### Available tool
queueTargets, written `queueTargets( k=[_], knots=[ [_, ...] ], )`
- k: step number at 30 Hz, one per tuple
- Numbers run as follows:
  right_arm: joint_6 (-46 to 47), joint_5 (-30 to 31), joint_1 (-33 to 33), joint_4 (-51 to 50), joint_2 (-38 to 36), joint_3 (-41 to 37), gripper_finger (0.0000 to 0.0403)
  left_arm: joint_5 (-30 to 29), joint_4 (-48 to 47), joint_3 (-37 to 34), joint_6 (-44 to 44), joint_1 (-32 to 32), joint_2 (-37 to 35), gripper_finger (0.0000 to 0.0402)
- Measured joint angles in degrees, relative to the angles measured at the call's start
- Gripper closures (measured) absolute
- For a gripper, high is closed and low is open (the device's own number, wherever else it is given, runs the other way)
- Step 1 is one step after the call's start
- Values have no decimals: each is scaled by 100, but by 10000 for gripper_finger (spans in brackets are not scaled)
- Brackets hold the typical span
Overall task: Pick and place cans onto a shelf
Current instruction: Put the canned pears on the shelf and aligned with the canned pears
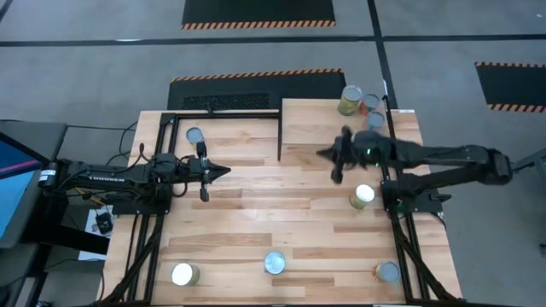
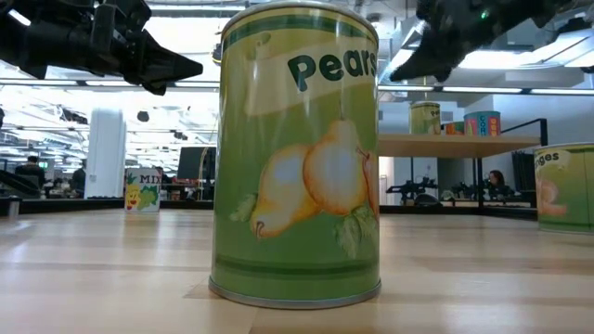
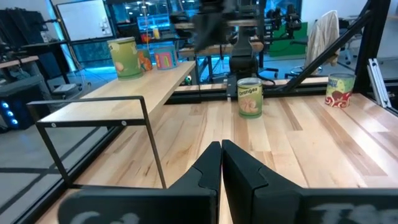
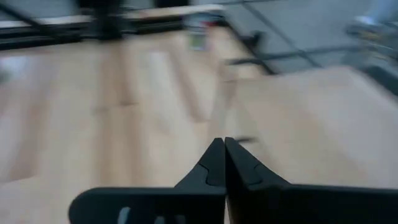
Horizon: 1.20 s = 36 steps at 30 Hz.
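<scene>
The shelf (image 1: 316, 128) is a light-wood board on a black frame at the table's far right. Three cans (image 1: 350, 100) stand on its far end; they also show in the left wrist view (image 3: 124, 57). Several more cans stand on their bases on the table: one at the far left (image 1: 194, 136), one right of centre (image 1: 363, 197), and three along the near edge (image 1: 274, 263). My right gripper (image 1: 328, 154) is shut and empty, above the shelf's near-left part. My left gripper (image 1: 223, 171) is shut and empty, above the table left of centre.
An open black metal frame (image 1: 223, 115) holds up the shelf's left end. The green pears can (image 2: 297, 158) fills the low view. The table's middle (image 1: 273, 205) is bare wood between the two grippers.
</scene>
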Motion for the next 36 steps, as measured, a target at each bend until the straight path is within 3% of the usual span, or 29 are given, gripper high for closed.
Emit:
queueTargets(
  k=[7, 14, 20, 26, 32, 36],
  knots=[
    [899, 13, 1682, 418, 849, 320, 385, -2, 4, 0, 30, 0, 0, 398],
    [1663, 29, 2604, 283, 2213, 1278, 336, -2, 10, 0, 54, -1, 0, 398],
    [2332, -13, 2896, -555, 3263, 2340, 304, -2, 13, 0, 56, 0, 0, 398],
    [2858, -643, 2958, -1048, 4141, 3264, 269, -2, 13, 0, 57, 0, 0, 398],
    [2875, -1249, 3052, -1503, 4908, 4035, 238, -2, 1, 0, 57, 0, 0, 398],
    [2812, -1323, 3129, -1833, 5316, 4458, 232, -2, -43, 0, 154, 0, 0, 398]
  ],
)
